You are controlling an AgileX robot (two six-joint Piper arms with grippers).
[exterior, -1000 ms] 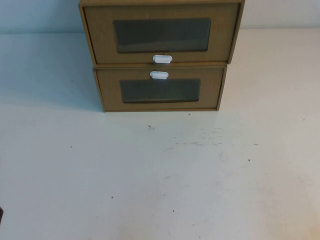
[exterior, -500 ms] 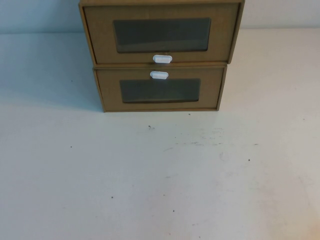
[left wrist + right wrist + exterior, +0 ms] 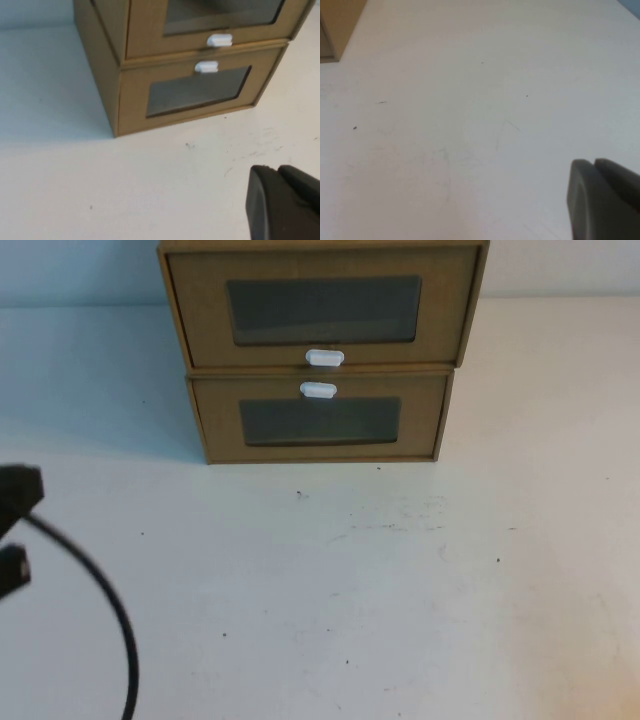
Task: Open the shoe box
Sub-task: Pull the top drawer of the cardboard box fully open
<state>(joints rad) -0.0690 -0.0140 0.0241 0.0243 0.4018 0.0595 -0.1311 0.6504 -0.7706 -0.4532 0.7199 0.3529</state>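
Note:
Two brown cardboard shoe boxes stand stacked at the back of the table, the upper box on the lower box. Each front has a dark window and a small white handle: upper handle, lower handle. Both fronts are closed. My left gripper is shut and holds nothing; it hovers over the table in front of the boxes, to their left. Black parts of the left arm show at the left edge of the high view. My right gripper is shut and empty over bare table, right of the boxes.
A black cable loops from the left arm over the front left of the white table. The right wrist view catches a corner of the lower box.
The left arm and its cable have come into the high view at the left edge. The boxes have not moved.

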